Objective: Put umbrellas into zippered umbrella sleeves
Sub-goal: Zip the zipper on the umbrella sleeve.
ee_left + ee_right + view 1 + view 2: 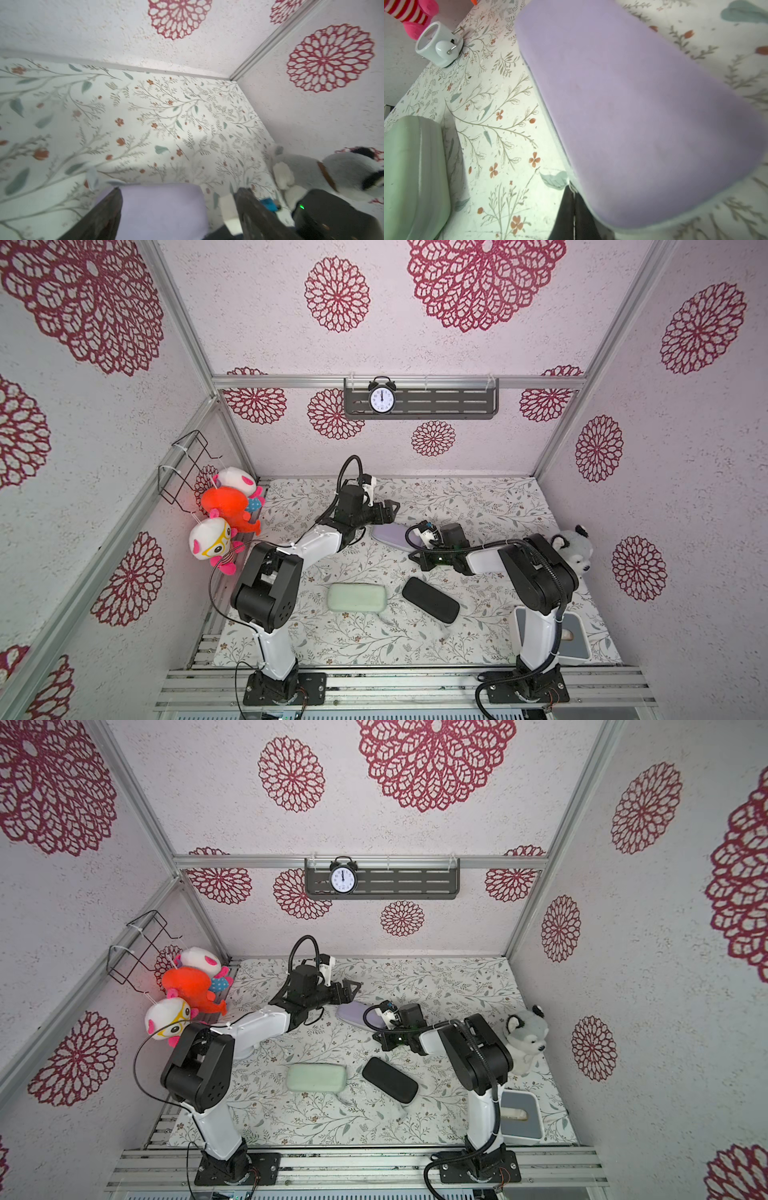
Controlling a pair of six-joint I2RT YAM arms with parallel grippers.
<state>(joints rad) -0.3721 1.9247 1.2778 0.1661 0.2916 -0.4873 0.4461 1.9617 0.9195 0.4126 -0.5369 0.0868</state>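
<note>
In both top views the lilac sleeve (390, 536) lies mid-table toward the back edge, its long axis running left to right. The left gripper (392, 508) is at its far end and the right gripper (413, 556) at its near edge. The mint sleeve (357, 598) and black sleeve (430, 600) lie closed near the front edge.

From the left wrist, the left gripper (178, 189) stands spread wide over the lilac sleeve (162, 209).

From the right wrist, the right gripper (572, 193) is closed tight at the zip edge; I can't tell if it pinches the pull. I see no readable writing.

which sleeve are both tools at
The lilac sleeve: the open left tool hangs over one end, the shut right tool sits at its zip edge. The mint green sleeve and the black sleeve lie apart, nearer the arm bases.
</note>
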